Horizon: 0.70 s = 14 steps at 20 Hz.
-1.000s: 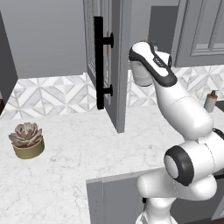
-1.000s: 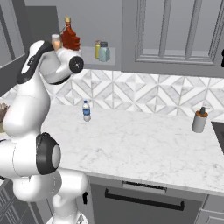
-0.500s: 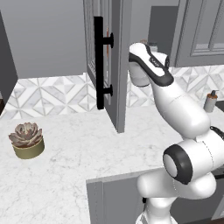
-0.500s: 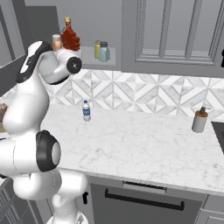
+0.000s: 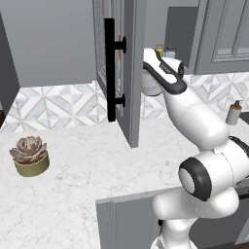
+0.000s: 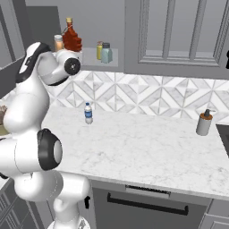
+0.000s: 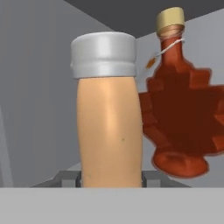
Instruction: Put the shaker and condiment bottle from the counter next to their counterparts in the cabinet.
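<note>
Closest to you in the hand view, the end effector [image 7: 110, 180] is clamped narrow on the shaker [image 7: 109, 131]. Only slivers of its dark fingers show, at either side of the jar's base near the bottom of the frame.

The shaker is a peach-coloured jar with a pale grey cap. It stands upright, its long axis running straight up the frame and the cap pointing to the top edge. Just right of it you see a red-brown maple-leaf bottle [image 7: 183, 113] with a tan stopper, also upright and slightly behind. Whether the two touch, you cannot tell. Behind both are the plain grey inner walls of the cabinet.

In the right base view, look at the upper left. The shaker [image 6: 58, 42] sits cap up inside the cabinet [image 6: 44, 20], tight beside the maple-leaf bottle [image 6: 71, 39], with the arm's white wrist directly below it. Farther right on the same shelf, well apart from that pair, a yellow bottle [image 6: 99, 50] and a teal jar [image 6: 106, 53] stand side by side.

On the bench [image 6: 147, 147] below, a small water bottle [image 6: 88, 113] stands left of centre and a grey pump dispenser [image 6: 204, 123] stands at the right.

In the left base view the cabinet door [image 5: 133, 97] hangs open at centre, its black bar handle [image 5: 111, 68] vertical. A potted succulent [image 5: 30, 155] rests at the lower left.
</note>
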Tool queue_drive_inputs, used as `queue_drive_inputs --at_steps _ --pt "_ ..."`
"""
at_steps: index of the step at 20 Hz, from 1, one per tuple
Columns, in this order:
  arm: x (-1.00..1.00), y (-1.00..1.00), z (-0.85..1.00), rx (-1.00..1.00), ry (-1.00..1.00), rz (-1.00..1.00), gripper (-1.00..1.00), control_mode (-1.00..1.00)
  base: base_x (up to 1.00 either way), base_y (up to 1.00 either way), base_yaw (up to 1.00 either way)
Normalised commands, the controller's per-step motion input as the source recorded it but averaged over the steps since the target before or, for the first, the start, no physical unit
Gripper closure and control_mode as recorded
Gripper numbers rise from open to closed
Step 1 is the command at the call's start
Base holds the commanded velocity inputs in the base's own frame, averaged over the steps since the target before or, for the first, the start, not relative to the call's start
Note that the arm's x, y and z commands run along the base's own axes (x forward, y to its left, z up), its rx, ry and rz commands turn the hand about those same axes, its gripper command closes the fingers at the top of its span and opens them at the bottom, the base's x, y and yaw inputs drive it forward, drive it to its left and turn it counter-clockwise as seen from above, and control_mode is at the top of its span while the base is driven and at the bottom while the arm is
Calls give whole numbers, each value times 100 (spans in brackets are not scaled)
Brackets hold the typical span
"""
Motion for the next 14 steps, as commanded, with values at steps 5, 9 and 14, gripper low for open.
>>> queue_drive_inputs --at_steps 5,9,14 --pt "5 3 -15 0 0 -4 100 -100 0 0 0" --pt "3 2 -19 0 0 -3 100 -100 0 0 0" --pt "10 3 -19 -1 0 -3 100 -100 0 0 0"
